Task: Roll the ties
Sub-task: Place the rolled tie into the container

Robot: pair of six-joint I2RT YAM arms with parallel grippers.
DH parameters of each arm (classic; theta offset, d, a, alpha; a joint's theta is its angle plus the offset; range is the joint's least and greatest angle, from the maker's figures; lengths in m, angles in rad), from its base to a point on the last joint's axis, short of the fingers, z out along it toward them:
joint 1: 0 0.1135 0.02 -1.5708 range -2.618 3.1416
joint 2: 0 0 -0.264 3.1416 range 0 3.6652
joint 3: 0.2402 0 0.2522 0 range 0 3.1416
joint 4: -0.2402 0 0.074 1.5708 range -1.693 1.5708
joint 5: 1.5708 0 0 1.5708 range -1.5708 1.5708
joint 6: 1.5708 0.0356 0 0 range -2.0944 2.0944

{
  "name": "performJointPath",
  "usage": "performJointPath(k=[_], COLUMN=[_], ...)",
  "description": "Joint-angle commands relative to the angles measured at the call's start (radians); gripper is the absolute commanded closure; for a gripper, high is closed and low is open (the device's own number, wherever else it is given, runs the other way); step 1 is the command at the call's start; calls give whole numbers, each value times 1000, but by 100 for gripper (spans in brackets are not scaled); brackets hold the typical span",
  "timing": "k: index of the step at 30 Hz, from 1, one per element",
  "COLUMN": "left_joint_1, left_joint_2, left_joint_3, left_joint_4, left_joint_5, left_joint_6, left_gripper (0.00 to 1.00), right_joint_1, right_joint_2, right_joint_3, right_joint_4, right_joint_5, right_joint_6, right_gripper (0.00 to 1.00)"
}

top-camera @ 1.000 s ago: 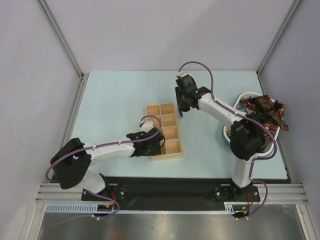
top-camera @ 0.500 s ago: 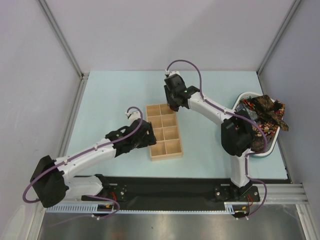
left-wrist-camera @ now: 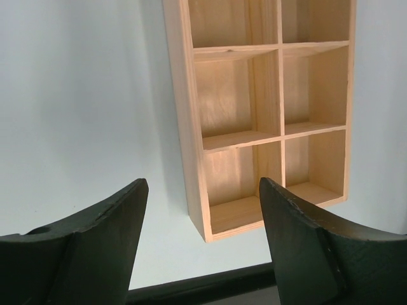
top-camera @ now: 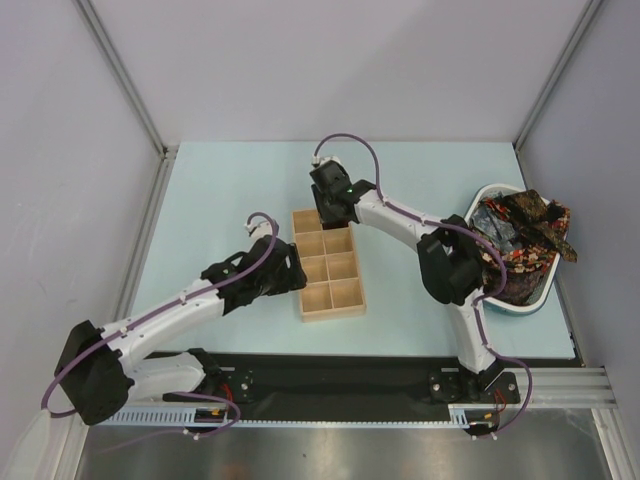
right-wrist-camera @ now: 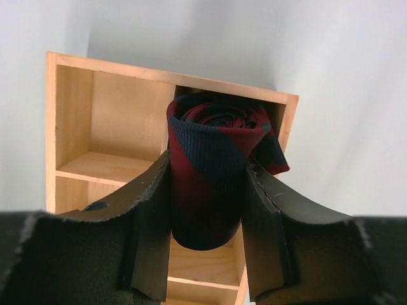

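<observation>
- The left gripper [left-wrist-camera: 203,190] hangs with its jaws apart and empty, just beside the near left corner of the wooden tray [left-wrist-camera: 183,95].
- The right gripper [right-wrist-camera: 208,175] is clamped on a rolled navy-and-red tie [right-wrist-camera: 210,136]. The roll's axis runs along the fingers, toward a corner compartment at the tray's far end, so this arm is the one placed for the drop.
- The roll hides that compartment's floor; I cannot tell whether its lower end is inside.
- The other ties [top-camera: 525,235] lie heaped in the basin [top-camera: 515,310] at far right, too tangled to count.

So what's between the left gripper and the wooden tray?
Nothing: in the left wrist view only bare table separates the open left gripper from the wooden compartment tray.
</observation>
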Motion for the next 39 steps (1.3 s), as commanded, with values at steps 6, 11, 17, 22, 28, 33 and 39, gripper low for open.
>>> performJointPath(k=[6,11,17,22,28,33,39], left_joint_1=[15,20,21,21,21,21,23], left_joint_2=[-40,-38,-48,-41,-43,-40,-47], left_joint_3=[-24,-29,-30,-24,-20,0,11], left_joint_4=[24,33,30,28,22,7,5], left_joint_5=[3,14,7,13,16,8,-6], left_joint_6=[32,37,45,48,52,64,77], left_gripper=[24,24,24,24,23,23,22], right_joint_1=[-16,-38,-55,-49,-43,-30,-18], right_joint_2=[28,53,33,-16,-39,-62,-111], right_joint_3=[-10,-47,-106,-107,-80,-56,-31], right_joint_4=[19,51,91,94,77,64,42], right_joint_5=[-38,-88,-73,-58,-41,-30,-6], right_joint_6=[112,128,125,102,89,74,66], right_gripper=[86,79,54,40,31,26,2])
